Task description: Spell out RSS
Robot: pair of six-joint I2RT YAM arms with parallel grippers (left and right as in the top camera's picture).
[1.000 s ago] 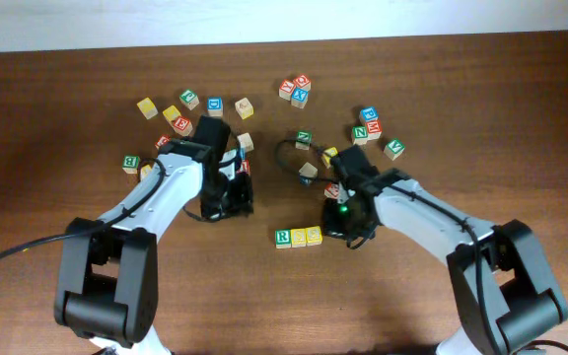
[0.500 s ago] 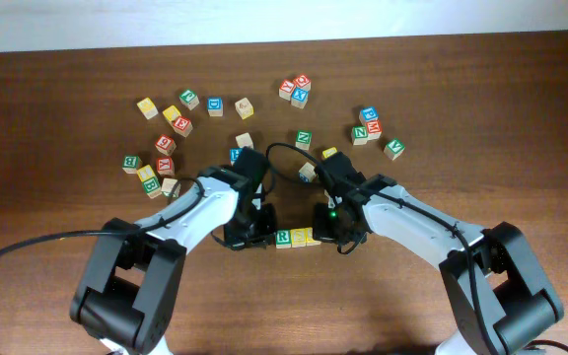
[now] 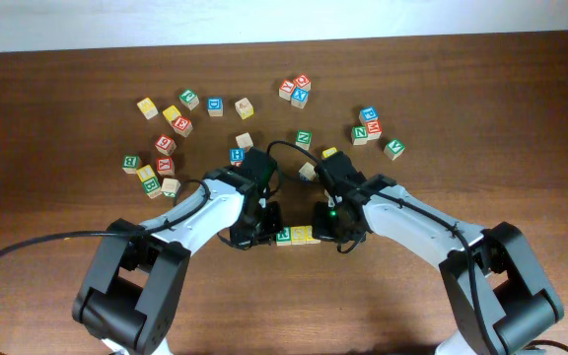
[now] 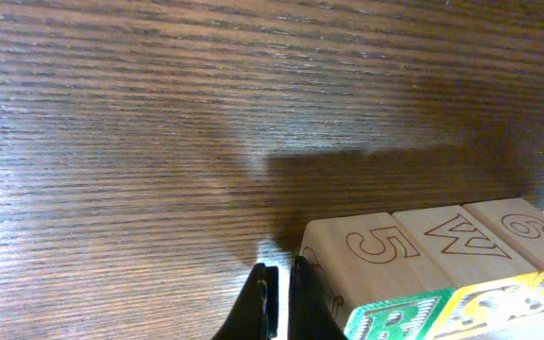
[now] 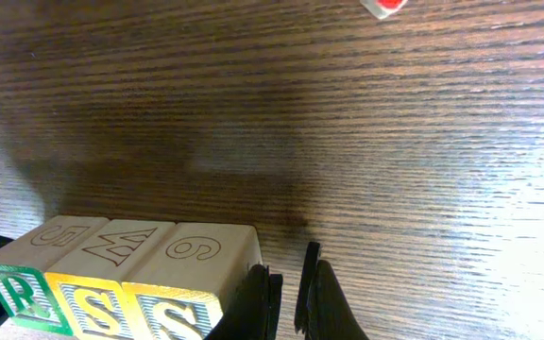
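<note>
At the middle of the surface (image 3: 284, 306), three cubes stand in one touching row: one green R (image 5: 12, 288), two yellow S cubes (image 5: 93, 307); left tool (image 4: 281, 288) and right tool (image 5: 289, 283), both closed and empty, flank its ends; over twenty loose cubes (image 3: 215, 105) lie scattered beyond.

R cube (image 5: 19, 291): green letter, green border | S cubes (image 5: 97, 307): yellow faces | table (image 5: 395, 142): brown woodgrain
</note>
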